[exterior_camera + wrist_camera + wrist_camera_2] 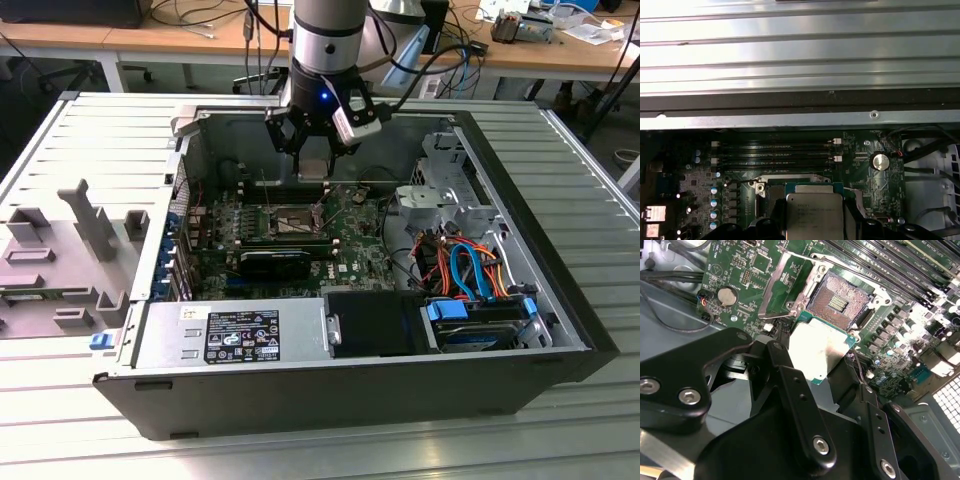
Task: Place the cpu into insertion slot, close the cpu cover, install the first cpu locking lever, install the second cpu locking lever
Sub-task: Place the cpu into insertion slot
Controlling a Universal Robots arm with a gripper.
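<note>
Ribbed metal counter (585, 160) carries an open computer case (330, 400), with cluttered desks behind it. Inside, the chip (824, 342) hangs above the green board (747, 270), clamped on two opposite edges between the black fingers (794, 390), its dull metal top facing the arm. It is nearly square, with one pair of sides a little longer. In the second wrist view one green-edged side faces the socket (840, 302) and stops just short of its silver rim; the chip is not seated.

The socket is bare, its field of contacts exposed. The cover (773, 287) stands swung up on the side toward the coin battery, leaving the recess free from above. A thin wire lever (807, 256) runs along one rim, and a coin battery (728, 296) sits on the board beyond the cover.

In the exterior view the arm (325, 40) comes straight down into the case, above the socket (290, 222). A drive cage with coloured cables (470, 270) lies at the exterior view's right and a power supply (240, 335) along the near wall. Grey plastic holders (80, 235) stand on the counter at the exterior view's left.
</note>
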